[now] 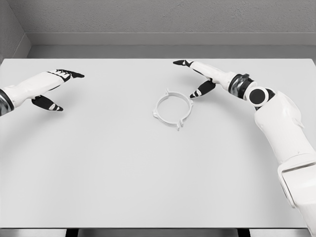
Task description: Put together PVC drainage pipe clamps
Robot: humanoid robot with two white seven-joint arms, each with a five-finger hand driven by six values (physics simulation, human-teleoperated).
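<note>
A white ring-shaped pipe clamp (172, 108) with small tabs around its rim lies flat near the middle of the white table (98, 168). My right hand (196, 76) hovers just up and right of the ring, fingers stretched out and thumb pointing down toward it, holding nothing and not touching the ring. Far off at the left edge, my left hand (58, 86) floats above the table with straight fingers and a spread thumb, also holding nothing.
A strip of grey floor separates the table's back edge from a grey wall. My right forearm and elbow (276, 118) cross the table's right side. No other objects show on the table.
</note>
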